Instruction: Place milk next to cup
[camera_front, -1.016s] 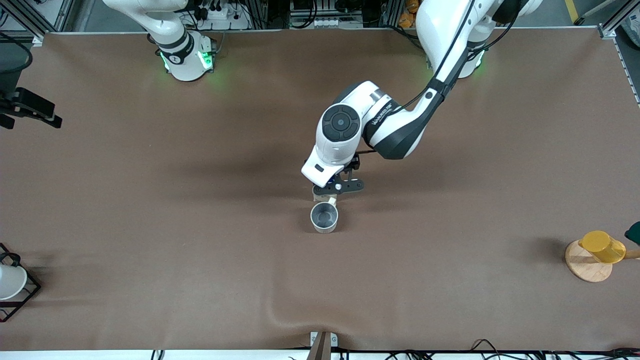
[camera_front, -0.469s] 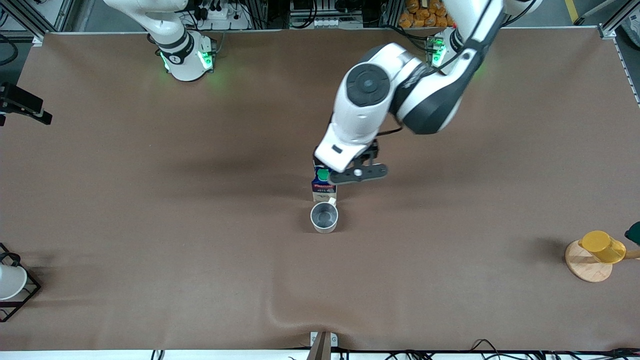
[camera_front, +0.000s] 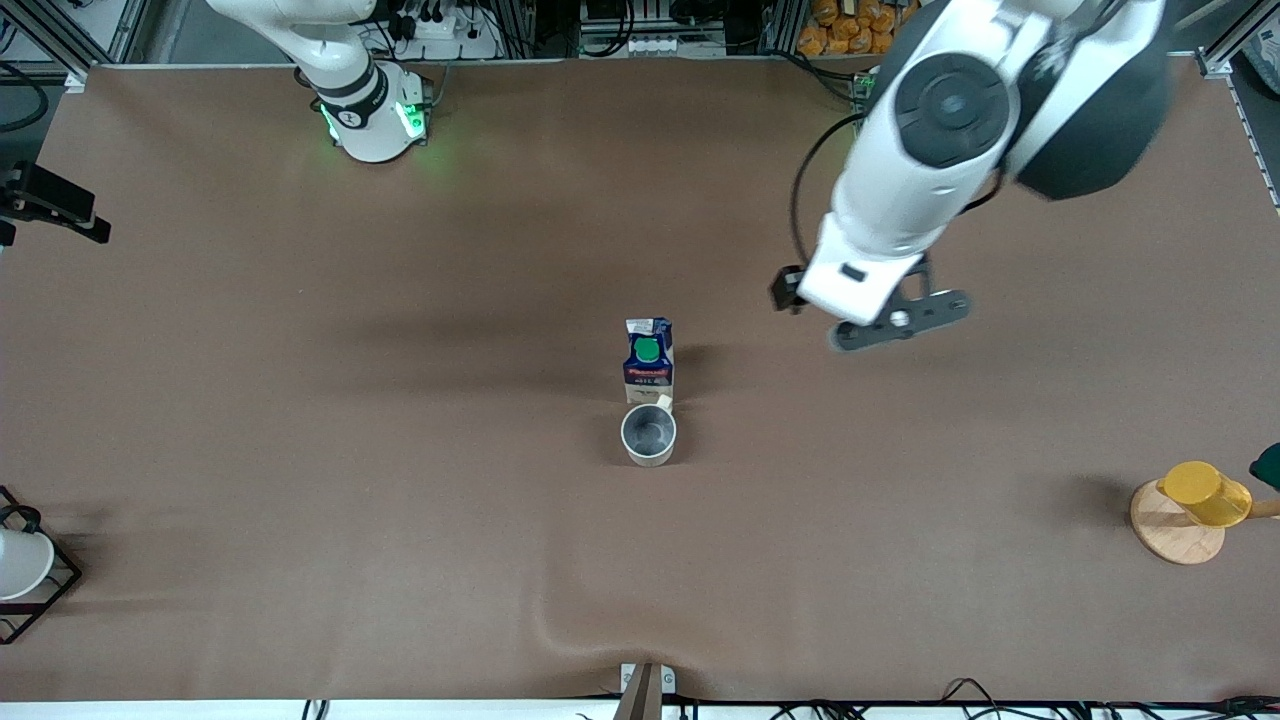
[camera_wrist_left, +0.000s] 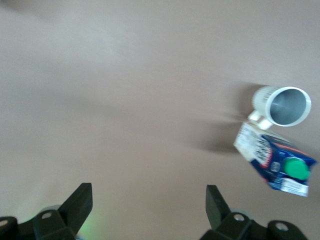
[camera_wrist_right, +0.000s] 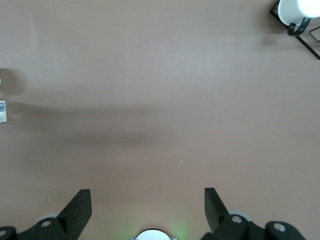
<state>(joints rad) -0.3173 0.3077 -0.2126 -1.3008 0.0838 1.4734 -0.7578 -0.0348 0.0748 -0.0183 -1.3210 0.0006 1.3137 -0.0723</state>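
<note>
Nearest the front camera of the task pair is the cup (camera_front: 649, 434), an off-white ceramic mug, upright, grey inside showing, its handle turned toward the milk. Judged rigid, moderately heavy and breakable; glazed wall probably slick. Just farther from the camera, upright and appearing to touch the cup's handle, stands the milk (camera_front: 649, 358): small dark blue carton, round green screw cap, white gable top. Judged light if part empty; paperboard walls will dent under a hard pinch; a narrow base under a taller body makes it tippy. If it must be taken again, best hold is across the two flat sides at mid-height, below the gable, not on the cap. Placement looks done. Counter (camera_front: 400, 500): brown matte covering, one soft ridge at the edge nearest the camera, likely good friction. Room is wide all around the pair. A yellow cup (camera_front: 1205, 492) hangs on a round-based wooden mug stand at the left arm's end; a white cup (camera_front: 20, 562) sits in a black wire rack (camera_front: 55, 590) at the right arm's end; both well apart. Left gripper (camera_front: 880, 325) hangs over bare counter toward the left arm's end, jaws released and empty. Right gripper (camera_wrist_right: 147, 212) waits over bare counter near its end, jaws spread, nothing between them.
</note>
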